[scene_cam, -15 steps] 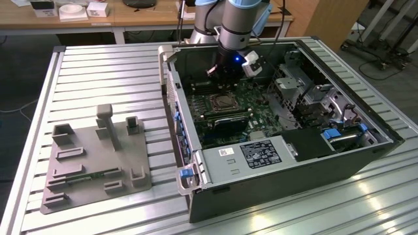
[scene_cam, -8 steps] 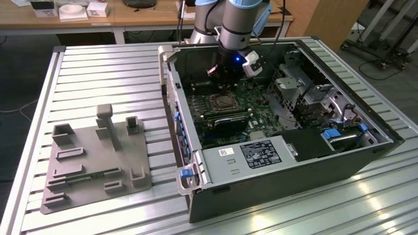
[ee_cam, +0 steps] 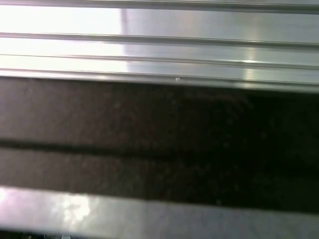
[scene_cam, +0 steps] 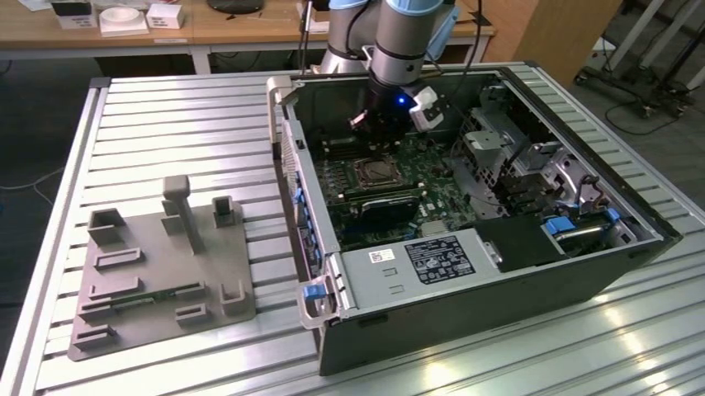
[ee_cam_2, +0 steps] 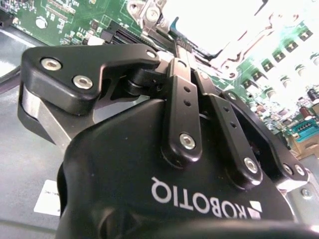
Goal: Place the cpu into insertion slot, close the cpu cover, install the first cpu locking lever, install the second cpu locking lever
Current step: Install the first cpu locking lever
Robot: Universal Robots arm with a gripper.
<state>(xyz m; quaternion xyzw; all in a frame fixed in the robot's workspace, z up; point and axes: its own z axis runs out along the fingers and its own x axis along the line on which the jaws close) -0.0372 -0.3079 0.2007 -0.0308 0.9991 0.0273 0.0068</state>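
In the second wrist view, the gripper (ee_cam_2: 187, 47) has its fingers drawn together at the rim of the insertion slot (ee_cam_2: 219, 25), upper centre. I judge a locking lever is being worked; whether anything is pinched, I cannot tell. Beyond lie the slatted metal table (scene_cam: 165, 124) and wooden desks (scene_cam: 220, 33).

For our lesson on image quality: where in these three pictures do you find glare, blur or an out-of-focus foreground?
In the second wrist view, the insertion slot is washed out by glare and the close black hand looms large. In the first wrist view, everything is soft, with bright streaks on the ribbed metal. In the exterior view, the table reflects light, brightest at its near edge.
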